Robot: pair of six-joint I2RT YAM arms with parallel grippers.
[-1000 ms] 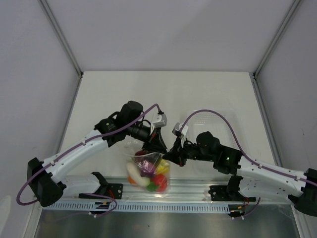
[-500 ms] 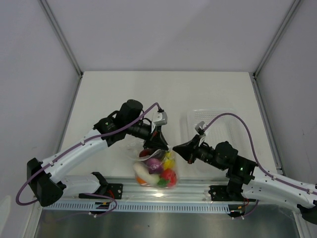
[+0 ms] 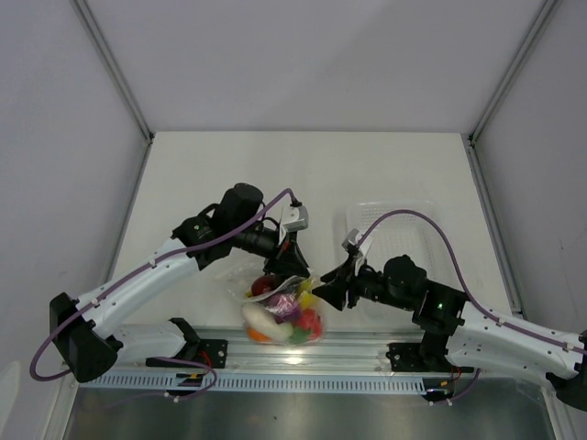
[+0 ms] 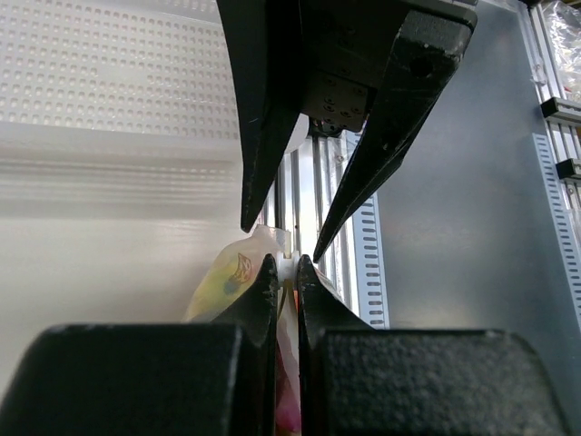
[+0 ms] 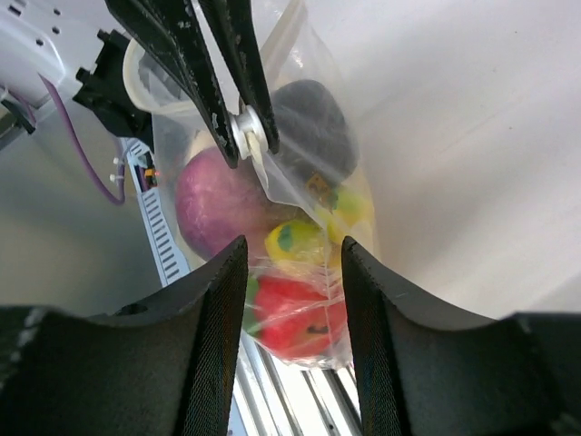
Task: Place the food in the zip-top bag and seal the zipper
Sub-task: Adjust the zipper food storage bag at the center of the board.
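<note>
White tabletop (image 3: pixel 303 174) between pale side walls, seen from above, as backdrop to a clear crinkly zip-top bag (image 3: pixel 280 312) bulging with the food: red round fruit (image 3: pixel 263 286) at the bag's top, purple piece (image 3: pixel 284 304) in its middle, yellow banana bunch (image 3: pixel 308 299) on its right side, white oblong piece (image 3: pixel 258 320) and orange ball (image 3: pixel 258 335) at its lower left; at the bag's mouth, left gripper (image 3: pixel 292 267), fingers (image 4: pixel 265 283) pressed almost together, pinching a fold of the film; just right of the bag, right gripper (image 3: pixel 323 291), fingers (image 5: pixel 213 282) partly open, holding nothing, framing the bag's upper edge without touching it; well right of the bag, ridged clear tray (image 3: pixel 413 220). Zipper too thin to make out; cannot tell how much of it is pressed shut. Likely step: sealing, all food seemingly inside. To do it well: bring the open fingers squarely over the strip beside the left pinch; close on film only, never on fruit; slide along the mouth away from that pinch while pulling the edge taut; beware puckered film or a bulging piece blocking the seal.
</note>
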